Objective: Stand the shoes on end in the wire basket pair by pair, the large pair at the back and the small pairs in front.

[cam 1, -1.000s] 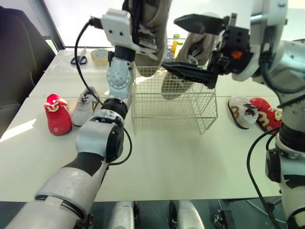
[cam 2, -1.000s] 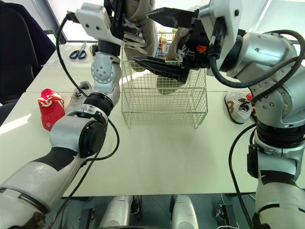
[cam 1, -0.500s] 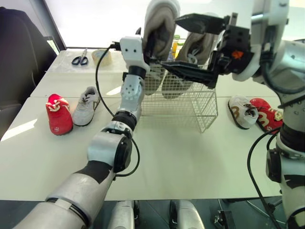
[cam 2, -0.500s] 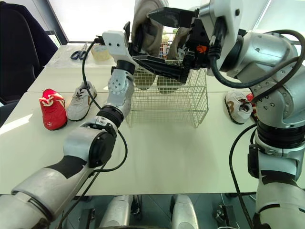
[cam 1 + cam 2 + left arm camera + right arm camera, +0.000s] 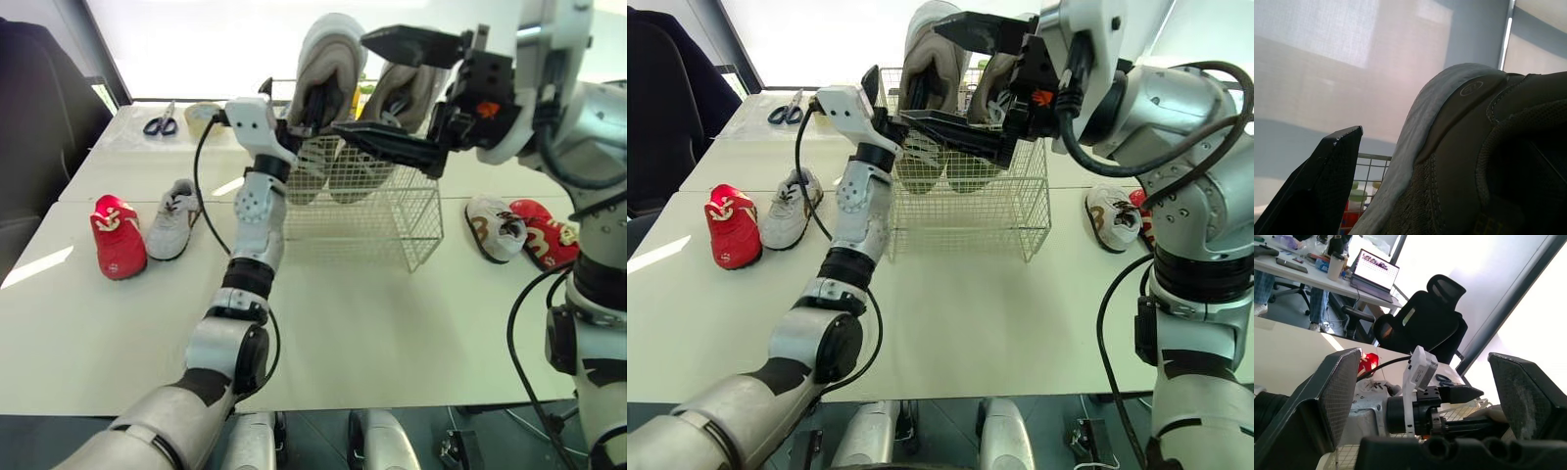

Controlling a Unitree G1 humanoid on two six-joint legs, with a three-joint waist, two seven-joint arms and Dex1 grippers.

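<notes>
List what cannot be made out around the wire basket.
- Left large shoe: whether it rests on the wire basket floor; left arm and open right gripper cover it, eye views.
- Right red shoe: far end behind the right arm.
- Bottles behind the basket: too small, left wrist view.

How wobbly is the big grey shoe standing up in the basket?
Probably tippy: the big grey shoe stands on end and sticks up above the wire basket rim. It would likely lean, not fall, with its partner shoe and the wires close beside it.
</notes>
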